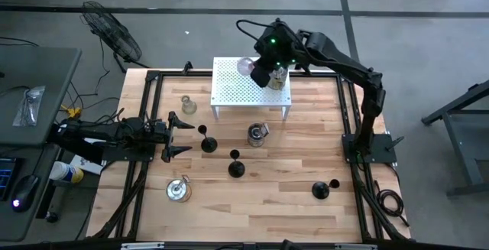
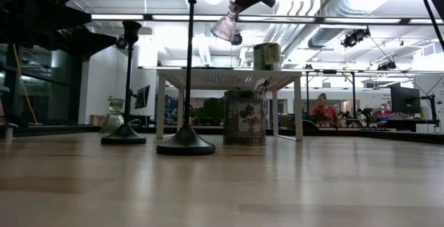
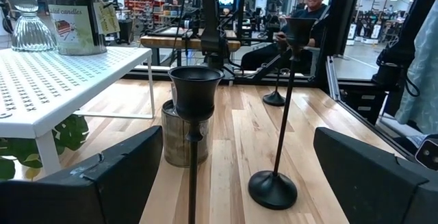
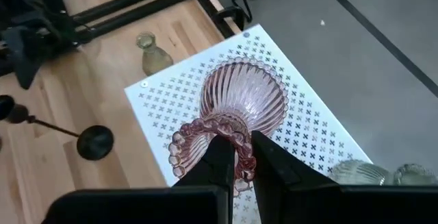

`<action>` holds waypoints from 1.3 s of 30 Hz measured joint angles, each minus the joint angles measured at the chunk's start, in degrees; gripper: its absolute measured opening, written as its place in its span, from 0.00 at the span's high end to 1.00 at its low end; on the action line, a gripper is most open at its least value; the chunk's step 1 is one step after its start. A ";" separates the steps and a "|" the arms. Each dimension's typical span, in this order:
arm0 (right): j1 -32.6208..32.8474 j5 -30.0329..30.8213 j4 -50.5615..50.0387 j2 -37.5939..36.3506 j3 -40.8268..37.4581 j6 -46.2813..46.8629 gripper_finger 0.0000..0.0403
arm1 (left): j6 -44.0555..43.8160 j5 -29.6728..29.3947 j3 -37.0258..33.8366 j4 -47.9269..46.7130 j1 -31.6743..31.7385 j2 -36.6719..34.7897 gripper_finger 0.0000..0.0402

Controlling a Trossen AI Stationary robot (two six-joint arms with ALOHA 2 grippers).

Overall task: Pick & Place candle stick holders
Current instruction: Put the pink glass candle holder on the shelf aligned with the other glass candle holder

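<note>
Right gripper (image 4: 236,157): clamped tight on the pink holder (image 4: 239,111), hanging above the white rack (image 4: 164,107).
Left gripper (image 1: 176,135): waiting, jaws wide, nothing held.
Tip: lower straight, base flat, clear of the rack's holders.

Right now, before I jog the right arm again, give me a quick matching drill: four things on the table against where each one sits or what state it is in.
Things:
1. pink holder
2. left gripper
3. candle tin
4. green glass holder

States:
A. open, empty, facing a black holder
B. on the wood, left of the white rack
C. pinched in the right gripper above the rack
D. on the wood in front of the rack

Pairs: 1-C, 2-A, 3-D, 4-B
</note>
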 joint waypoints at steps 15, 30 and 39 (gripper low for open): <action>0.85 7.94 0.35 2.61 -0.26 7.36 0.94 | 0.00 0.20 -0.01 0.00 0.00 -0.02 0.07; -3.16 3.15 -9.98 2.89 -0.31 8.61 0.96 | 0.00 0.24 -0.01 -0.02 -0.02 0.00 0.07; -3.04 -0.52 -8.32 2.89 -3.21 7.36 0.96 | 0.00 0.26 -0.02 -0.02 0.00 -0.01 0.07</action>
